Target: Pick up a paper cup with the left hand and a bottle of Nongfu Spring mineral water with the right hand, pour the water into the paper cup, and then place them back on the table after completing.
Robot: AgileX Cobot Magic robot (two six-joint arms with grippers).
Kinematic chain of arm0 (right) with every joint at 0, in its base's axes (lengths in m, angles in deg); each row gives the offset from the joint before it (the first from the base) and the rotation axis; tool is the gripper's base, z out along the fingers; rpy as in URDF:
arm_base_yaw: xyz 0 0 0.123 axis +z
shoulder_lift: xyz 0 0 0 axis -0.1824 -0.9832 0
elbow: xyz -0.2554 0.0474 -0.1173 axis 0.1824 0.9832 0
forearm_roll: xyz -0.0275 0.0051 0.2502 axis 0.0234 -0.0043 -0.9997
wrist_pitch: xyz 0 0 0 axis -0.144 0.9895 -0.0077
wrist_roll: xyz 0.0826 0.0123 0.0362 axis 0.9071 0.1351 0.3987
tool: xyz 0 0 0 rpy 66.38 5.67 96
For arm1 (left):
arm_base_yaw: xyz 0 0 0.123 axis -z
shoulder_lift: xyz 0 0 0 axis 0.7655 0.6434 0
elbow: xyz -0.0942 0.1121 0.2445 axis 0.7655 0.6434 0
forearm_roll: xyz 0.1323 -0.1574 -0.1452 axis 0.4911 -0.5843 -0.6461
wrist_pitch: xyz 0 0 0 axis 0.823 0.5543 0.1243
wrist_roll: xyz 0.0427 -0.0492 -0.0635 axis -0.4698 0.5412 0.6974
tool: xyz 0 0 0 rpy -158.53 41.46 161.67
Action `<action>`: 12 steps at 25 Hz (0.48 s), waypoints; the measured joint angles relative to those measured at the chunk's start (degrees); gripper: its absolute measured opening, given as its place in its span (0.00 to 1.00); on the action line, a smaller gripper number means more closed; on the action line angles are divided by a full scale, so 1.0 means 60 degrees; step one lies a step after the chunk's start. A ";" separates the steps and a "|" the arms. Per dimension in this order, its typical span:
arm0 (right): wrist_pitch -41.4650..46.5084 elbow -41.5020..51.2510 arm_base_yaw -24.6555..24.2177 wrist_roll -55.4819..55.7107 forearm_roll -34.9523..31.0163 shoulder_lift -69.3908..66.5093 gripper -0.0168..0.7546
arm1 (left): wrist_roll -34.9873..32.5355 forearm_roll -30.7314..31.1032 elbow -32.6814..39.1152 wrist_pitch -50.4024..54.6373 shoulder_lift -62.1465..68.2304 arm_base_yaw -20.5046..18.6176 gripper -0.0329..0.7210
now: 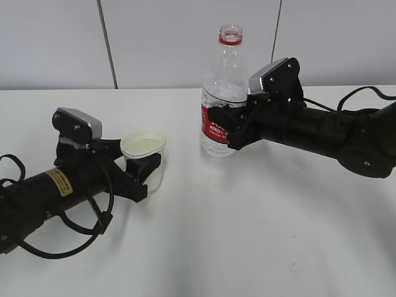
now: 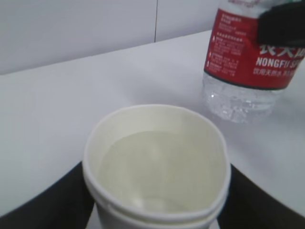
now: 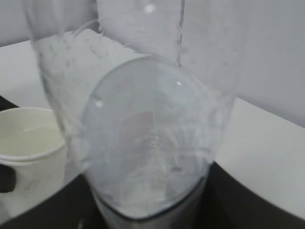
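Left gripper clamps the cup, holding water, right gripper grips the upright, uncapped bottle at its label, both low over the counter, apparently for set-down.

White paper cup, holding clear water, stands upright toward the bench's left side; the uncapped, red-labelled Nongfu Spring bottle stands upright near the far edge.

Lab: bare white table, grey panel wall.
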 joint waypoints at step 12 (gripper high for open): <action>-0.1180 0.0000 0.0000 -0.0622 -0.0108 -0.1063 0.42 | -0.0288 -0.0078 -0.0031 -0.0440 0.0610 0.0000 0.65</action>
